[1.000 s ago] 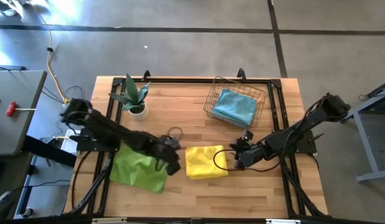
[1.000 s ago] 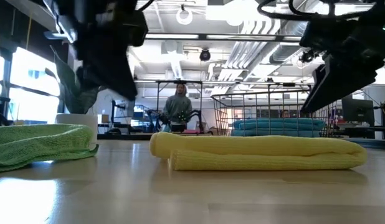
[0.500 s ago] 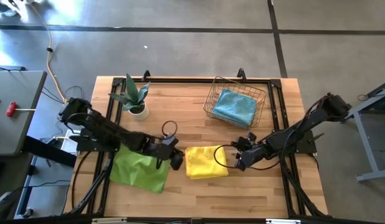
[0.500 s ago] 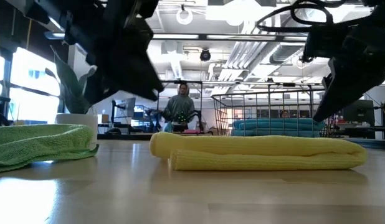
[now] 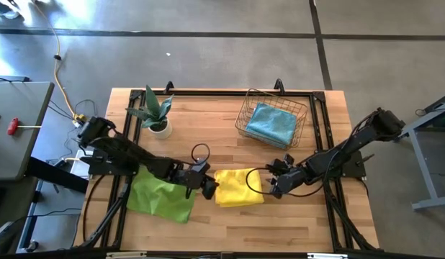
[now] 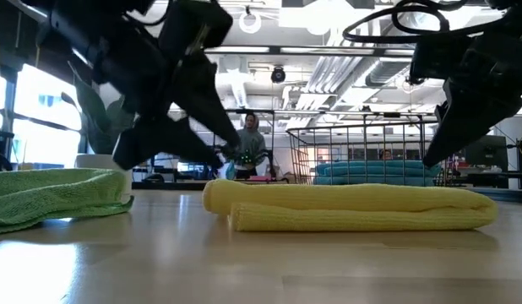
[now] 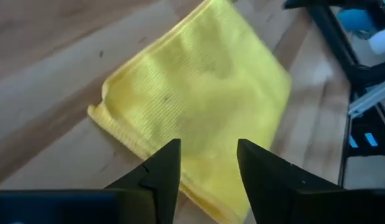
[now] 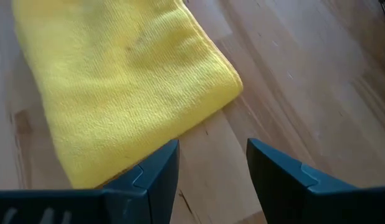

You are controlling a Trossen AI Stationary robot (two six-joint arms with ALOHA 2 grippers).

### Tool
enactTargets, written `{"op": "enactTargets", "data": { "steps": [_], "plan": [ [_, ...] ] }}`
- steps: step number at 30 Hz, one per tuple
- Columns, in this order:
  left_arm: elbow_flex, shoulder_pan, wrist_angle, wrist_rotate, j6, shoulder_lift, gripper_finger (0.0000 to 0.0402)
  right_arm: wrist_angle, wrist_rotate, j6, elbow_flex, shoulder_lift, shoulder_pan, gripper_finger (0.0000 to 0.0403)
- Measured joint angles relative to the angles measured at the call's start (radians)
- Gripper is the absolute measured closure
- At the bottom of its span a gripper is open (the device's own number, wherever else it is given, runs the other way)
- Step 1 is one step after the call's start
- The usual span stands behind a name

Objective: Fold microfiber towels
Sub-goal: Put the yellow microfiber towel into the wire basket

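Yellow towel (image 5: 239, 188): I see it folded flat on the table (image 5: 294, 223), front centre, between my two grippers.
Left gripper (image 5: 207, 188): fingers apart, empty, just at the towel's left edge.
Right gripper (image 5: 272, 185): fingers apart, empty, just beside its right edge.
Green towel (image 5: 160, 196): unfolded, lying left of the yellow one.
Blue towel (image 5: 271, 123): folded, inside the wire basket (image 5: 245, 115).
Handling: I judge it soft, light, limp; layers may slide.
Grip point: I'd pinch all layers at the folded edge.
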State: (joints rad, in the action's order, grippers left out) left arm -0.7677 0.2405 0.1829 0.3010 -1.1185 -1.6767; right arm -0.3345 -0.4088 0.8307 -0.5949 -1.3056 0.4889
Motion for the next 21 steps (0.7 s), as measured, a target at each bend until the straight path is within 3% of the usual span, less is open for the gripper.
{"op": "enactTargets", "data": {
  "steps": [10, 21],
  "plan": [
    [0.000, 0.016, 0.054, 0.012, -0.196, -0.122, 0.0210, 0.005, 0.000, 0.000, 0.000, 0.000, 0.000, 0.0222],
    [-0.004, 0.032, 0.158, 0.051, -0.389, -0.178, 0.0093, 0.005, 0.000, -0.001, 0.000, 0.000, 0.000, 0.0222]
  ]
}}
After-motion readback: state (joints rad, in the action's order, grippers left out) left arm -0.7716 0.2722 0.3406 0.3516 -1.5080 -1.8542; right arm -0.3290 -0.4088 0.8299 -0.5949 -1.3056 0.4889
